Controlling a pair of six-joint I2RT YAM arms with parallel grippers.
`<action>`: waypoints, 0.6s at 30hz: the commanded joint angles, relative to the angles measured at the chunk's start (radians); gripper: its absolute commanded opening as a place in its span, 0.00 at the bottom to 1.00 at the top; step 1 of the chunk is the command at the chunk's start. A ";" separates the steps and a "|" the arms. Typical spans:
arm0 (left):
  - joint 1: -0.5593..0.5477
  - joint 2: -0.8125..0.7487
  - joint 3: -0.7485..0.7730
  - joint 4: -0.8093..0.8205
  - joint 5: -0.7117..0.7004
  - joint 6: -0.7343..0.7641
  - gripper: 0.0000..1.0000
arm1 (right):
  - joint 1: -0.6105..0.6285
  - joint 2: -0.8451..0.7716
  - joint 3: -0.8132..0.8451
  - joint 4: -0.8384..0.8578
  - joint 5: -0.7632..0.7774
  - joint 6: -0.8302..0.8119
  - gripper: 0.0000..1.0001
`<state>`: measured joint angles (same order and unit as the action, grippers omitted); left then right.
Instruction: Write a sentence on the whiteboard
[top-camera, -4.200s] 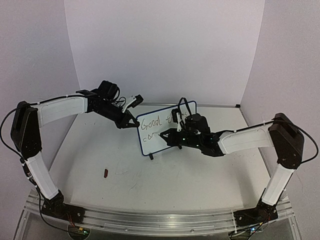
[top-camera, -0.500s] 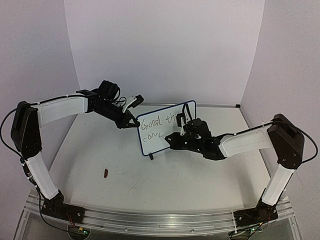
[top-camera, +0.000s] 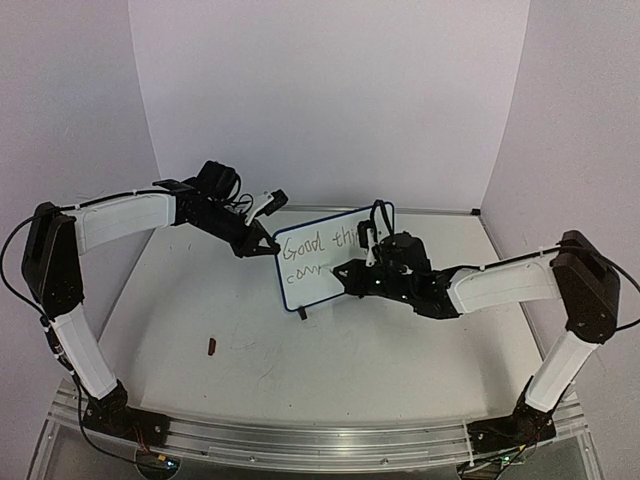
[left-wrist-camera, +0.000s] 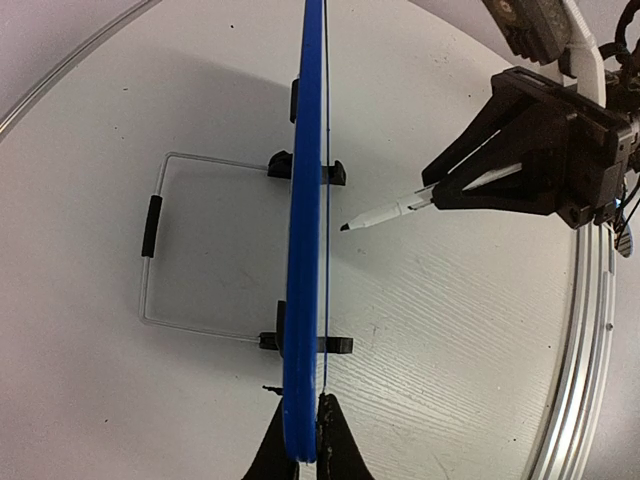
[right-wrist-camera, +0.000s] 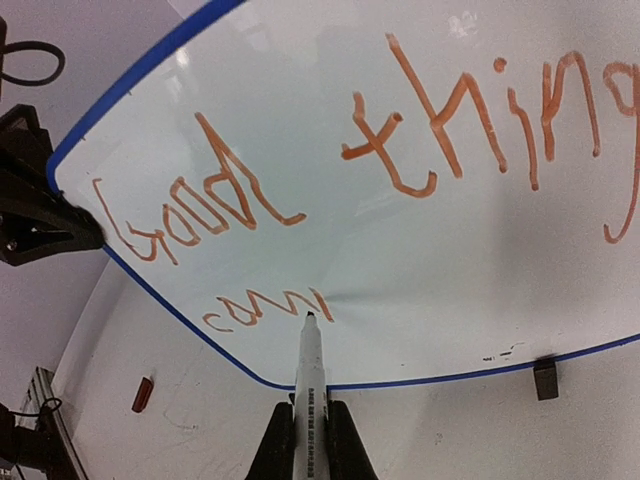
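Note:
The whiteboard (top-camera: 300, 291) stands upright mid-table, with a blue rim and small black feet (left-wrist-camera: 338, 345). My left gripper (top-camera: 268, 247) is shut on its left edge; in the left wrist view the board (left-wrist-camera: 305, 240) runs edge-on between the jaws (left-wrist-camera: 303, 425). The sentence (right-wrist-camera: 400, 130) reads "Good thing" on the top line and "com" below it, in orange-brown strokes. My right gripper (right-wrist-camera: 310, 410) is shut on a white marker (right-wrist-camera: 309, 375). Its tip sits at the end of the "m", a small gap off the board face in the left wrist view (left-wrist-camera: 343, 228).
A small red marker cap (top-camera: 211, 347) lies on the table front-left of the board. A wire stand (left-wrist-camera: 150, 240) props the board from behind. White walls close the table at the back and sides.
The second line has grown to "com". In the last half second my right arm has shifted slightly rightward with the marker; the left arm holds still.

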<state>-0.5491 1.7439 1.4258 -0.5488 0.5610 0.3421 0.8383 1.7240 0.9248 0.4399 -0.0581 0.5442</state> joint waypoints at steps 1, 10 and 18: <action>-0.006 0.046 -0.013 -0.100 -0.104 0.049 0.00 | 0.008 -0.073 0.005 0.016 0.012 -0.025 0.00; -0.006 0.049 -0.013 -0.100 -0.104 0.048 0.00 | 0.011 -0.029 0.045 0.011 0.048 -0.028 0.00; -0.007 0.049 -0.013 -0.100 -0.104 0.049 0.00 | 0.011 0.002 0.070 0.011 0.039 -0.029 0.00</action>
<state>-0.5491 1.7439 1.4261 -0.5491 0.5606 0.3422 0.8429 1.7025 0.9490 0.4400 -0.0301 0.5266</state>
